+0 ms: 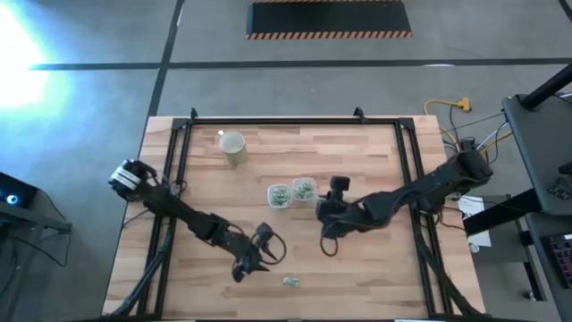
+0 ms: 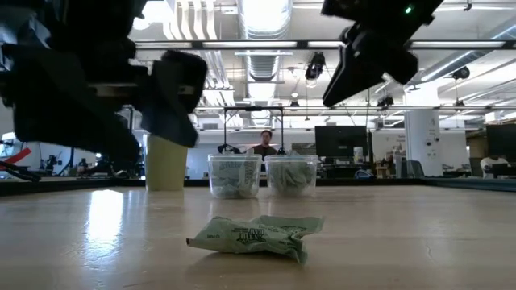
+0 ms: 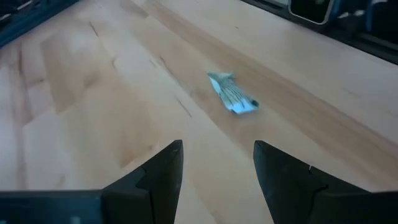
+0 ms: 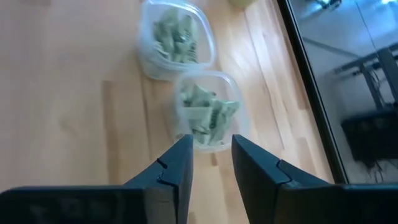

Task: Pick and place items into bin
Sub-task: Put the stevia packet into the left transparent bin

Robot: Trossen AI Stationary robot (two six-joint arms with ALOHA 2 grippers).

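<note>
The table (image 1: 206, 179) under me is pale wood in long planks with visible grain, framed by dark metal rails. One wrapped piece (image 1: 290, 281) lies alone on the boards, a flattened, crinkly packet in pale green and white with twisted ends; in the low view (image 2: 258, 234) its wrinkles and printing show, and it rests flat on the wood.

My left gripper (image 1: 248, 266) hangs above the near part of the table with its two dark, wedge-shaped fingers (image 3: 163, 171) spread apart and nothing between them. The packet (image 3: 232, 97) lies just ahead of those fingertips, apart from them, with bare wood all round it and the table's near edge close beyond.

My right gripper (image 1: 329, 240) is off the boards with its fingers (image 4: 176, 168) parted by a narrow gap, holding nothing. Right in front of it stand two small clear plastic tubs, rounded at the corners and touching each other: the nearer one (image 4: 208, 112) and the farther one (image 4: 176, 38), both holding more of the crumpled green-and-white pieces. Seen from above, the two tubs (image 1: 291, 191) sit near the middle of the table. A beige cup (image 1: 233, 146) stands well beyond them toward the far rail. Open wood lies between my two grippers.
</note>
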